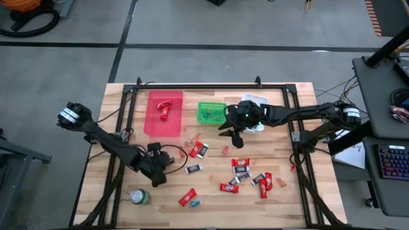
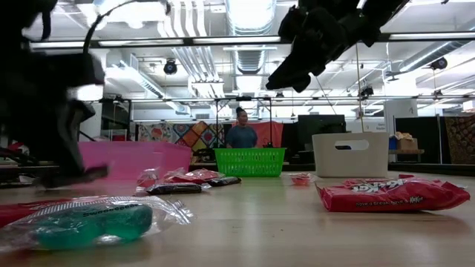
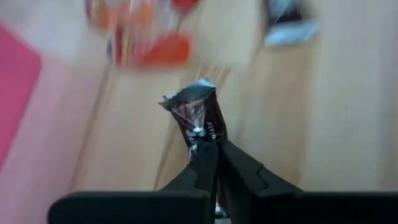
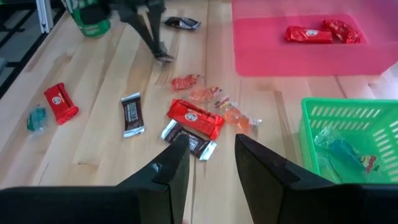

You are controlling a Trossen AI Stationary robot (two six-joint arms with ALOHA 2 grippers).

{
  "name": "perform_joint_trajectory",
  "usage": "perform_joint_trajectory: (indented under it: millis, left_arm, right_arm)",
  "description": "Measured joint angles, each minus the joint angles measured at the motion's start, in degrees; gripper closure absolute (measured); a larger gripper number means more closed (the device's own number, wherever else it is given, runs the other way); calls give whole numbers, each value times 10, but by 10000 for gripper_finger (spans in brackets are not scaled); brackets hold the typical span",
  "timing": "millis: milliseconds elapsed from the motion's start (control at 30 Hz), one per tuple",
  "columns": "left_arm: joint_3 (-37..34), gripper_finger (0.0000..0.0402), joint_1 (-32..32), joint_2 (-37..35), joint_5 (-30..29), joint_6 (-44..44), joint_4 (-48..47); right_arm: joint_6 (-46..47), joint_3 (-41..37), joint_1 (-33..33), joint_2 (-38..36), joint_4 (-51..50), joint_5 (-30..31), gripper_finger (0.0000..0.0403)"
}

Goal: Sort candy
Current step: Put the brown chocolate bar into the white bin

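Note:
Wrapped candy lies scattered on the wooden table (image 1: 211, 211): red pieces (image 1: 241, 163), dark brown-and-silver ones (image 1: 193, 168) and a small teal one (image 1: 195, 203). My left gripper (image 1: 167, 158) is at the table's left-middle, shut on a dark brown candy (image 3: 200, 118). My right gripper (image 1: 233, 131) hangs open and empty above the table, beside the green basket (image 1: 211, 113). Below its fingers (image 4: 211, 155) a red candy (image 4: 196, 118) and a dark one (image 4: 186, 140) lie on the wood. Two red candies (image 4: 309, 33) lie in the pink tray (image 1: 165, 121). My left gripper pinches the dark brown candy around its middle between its two shut fingertips (image 3: 214, 163). The wrapper sticks out ahead of the fingertips, its crimped free end (image 3: 189, 93) pointing away from them. Whether it is clear of the table I cannot tell.
A white bin (image 2: 350, 153) stands at the far side under my right arm. A round green can (image 1: 139, 197) sits near the table's near-left corner. A black frame (image 1: 128, 128) runs along the table's sides and far edge. A person (image 2: 241, 133) stands in the room beyond.

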Motion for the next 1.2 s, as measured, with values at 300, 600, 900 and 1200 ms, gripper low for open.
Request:
perform_joint_trajectory:
  millis: [300,600,900,1200]
  left_arm:
    - [39,401,5,-85,-69,103,46]
    - [76,401,33,-99,-82,218,111]
    - [43,385,44,-42,-76,-25,112]
    - [38,260,40,95,-76,-26,236]
  right_arm:
    - [-34,-48,19,24,147,-1,282]
    - [-77,-26,38,112,242,-4,282]
    - [-59,-21,38,139,237,-2,282]
    - [-59,-21,38,134,226,-2,282]
